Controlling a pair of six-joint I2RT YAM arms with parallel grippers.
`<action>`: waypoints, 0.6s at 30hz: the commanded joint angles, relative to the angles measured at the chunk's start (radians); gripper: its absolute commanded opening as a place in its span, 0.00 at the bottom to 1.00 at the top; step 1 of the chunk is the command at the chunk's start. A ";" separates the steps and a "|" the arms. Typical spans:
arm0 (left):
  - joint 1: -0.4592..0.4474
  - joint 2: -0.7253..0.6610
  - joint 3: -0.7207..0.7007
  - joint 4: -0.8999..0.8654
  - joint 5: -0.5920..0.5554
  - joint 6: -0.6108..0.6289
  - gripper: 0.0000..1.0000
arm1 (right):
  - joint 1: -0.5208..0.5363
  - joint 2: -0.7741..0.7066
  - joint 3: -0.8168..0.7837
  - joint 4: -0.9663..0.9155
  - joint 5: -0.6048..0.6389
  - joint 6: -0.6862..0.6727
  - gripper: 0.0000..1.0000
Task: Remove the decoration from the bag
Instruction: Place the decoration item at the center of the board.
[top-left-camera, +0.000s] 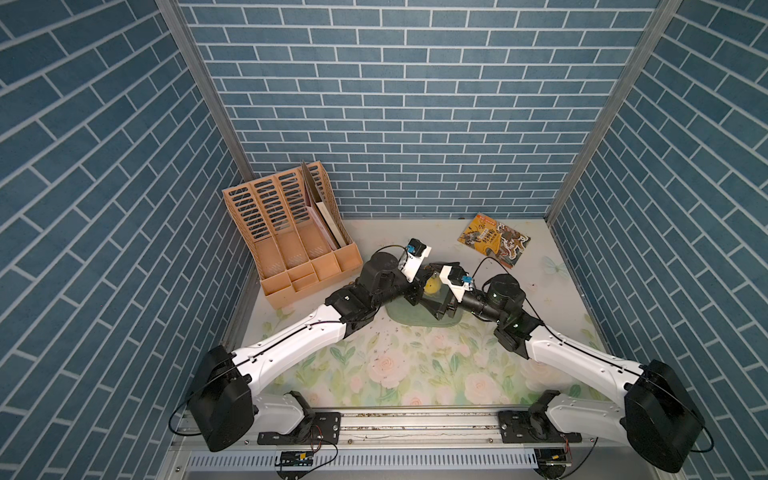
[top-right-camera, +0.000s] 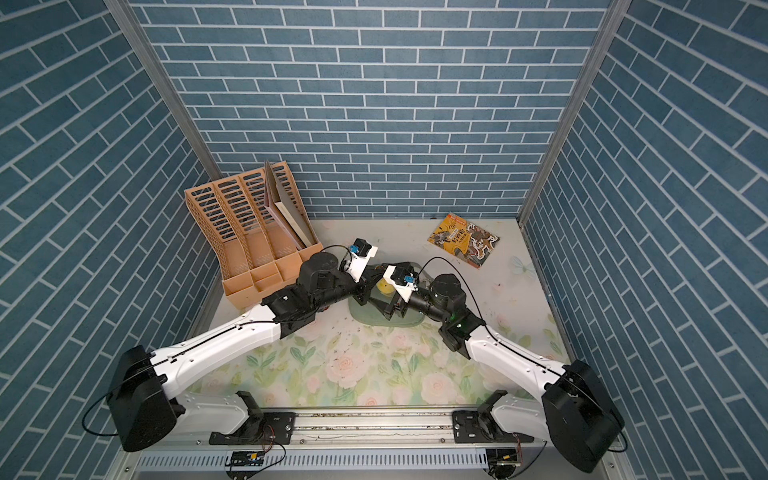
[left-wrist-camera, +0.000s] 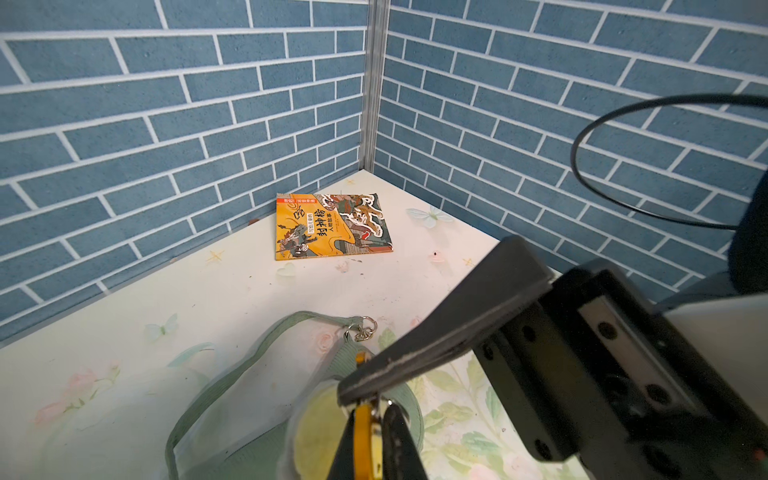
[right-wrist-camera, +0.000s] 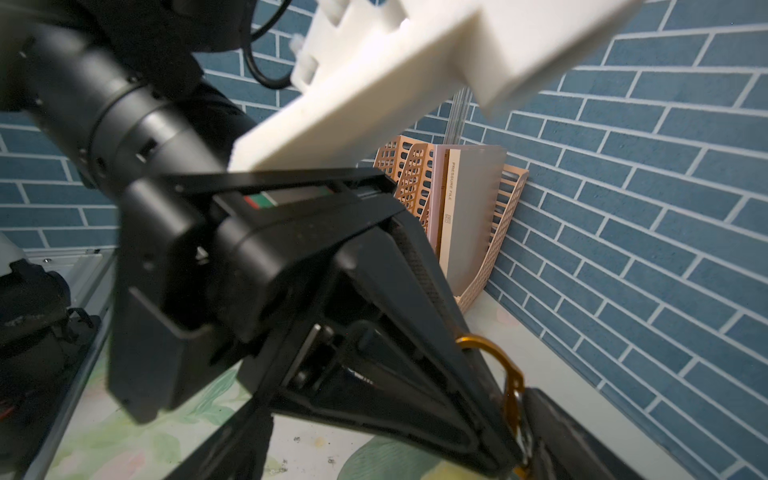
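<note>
Pinching the orange clip (left-wrist-camera: 365, 440) in my left claw (left-wrist-camera: 370, 415): jaws narrow, closed right down on it, clip edge showing between the two black fingers (left-wrist-camera: 401, 444). In the right wrist view the clip's loop curls out past those fingertips. Right claw (top-left-camera: 432, 291) is wide, nothing in it. Its jaws straddle the tip of the left claw from the opposite side, and one finger (left-wrist-camera: 436, 332) ends just beside the clip. Contact there: cannot tell. Yellow decoration (left-wrist-camera: 316, 436), round and pale, sits on the bag just beside the clip, between the two claws in both top views. Bag (top-left-camera: 409, 322) stands upright on the table (top-left-camera: 415, 374), near the peach file rack (top-left-camera: 291, 232), just off the rack's low front end on the side away from the side wall. From above my wrists cover most of it; only its near edge shows. Strap (left-wrist-camera: 257, 349) loops out above the table and ends at a metal ring (left-wrist-camera: 368, 326). Book (top-left-camera: 494, 241) lies flat, well apart from the rack, by the same back wall that the rack's tall end stands against.
</note>
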 joint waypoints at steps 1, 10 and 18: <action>-0.023 0.014 0.016 0.022 0.022 0.037 0.02 | 0.021 0.014 0.082 0.173 0.006 0.480 0.92; -0.025 0.006 0.026 -0.004 0.035 0.059 0.00 | 0.004 -0.018 0.158 0.033 0.092 0.605 0.94; -0.032 0.009 0.025 -0.009 0.067 0.076 0.00 | -0.064 0.009 0.207 -0.031 0.087 0.840 0.88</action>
